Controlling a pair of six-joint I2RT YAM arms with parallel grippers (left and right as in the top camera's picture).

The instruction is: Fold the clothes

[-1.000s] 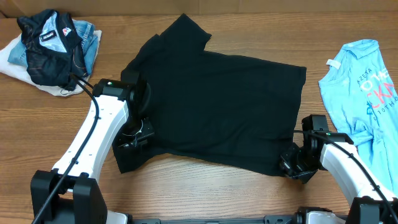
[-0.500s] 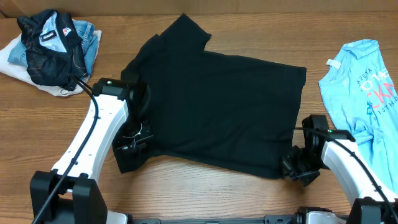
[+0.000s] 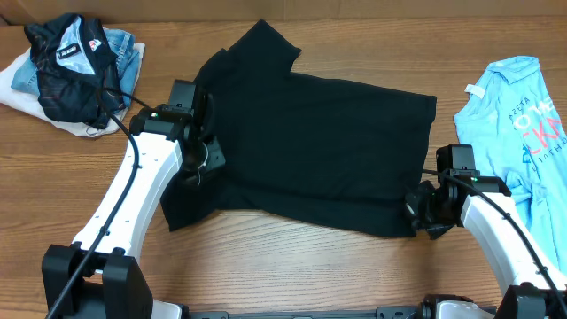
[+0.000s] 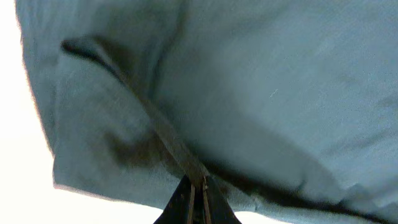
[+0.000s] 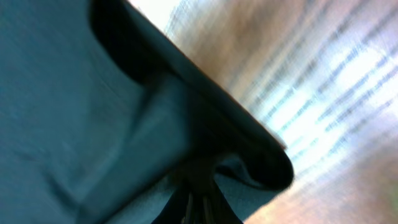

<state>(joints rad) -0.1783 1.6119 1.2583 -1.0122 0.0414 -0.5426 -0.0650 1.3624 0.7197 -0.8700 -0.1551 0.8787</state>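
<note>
My left gripper (image 3: 202, 161) pinches the shirt (image 3: 319, 151) at its left edge; my right gripper (image 3: 416, 208) clamps the near-right corner, jaws closed tight on cloth.

Robot lab workstation: two white arms (image 3: 142, 190) at wood-grain table (image 3: 292, 266), garments (image 3: 75, 66) heaped aside.

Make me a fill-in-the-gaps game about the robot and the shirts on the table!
1. The middle shirt, pinched by the left gripper and the right gripper, is ___.
2. The shirt with pink letters is light ___.
3. The table is made of ___.
Missing words: black; blue; wood.
</note>
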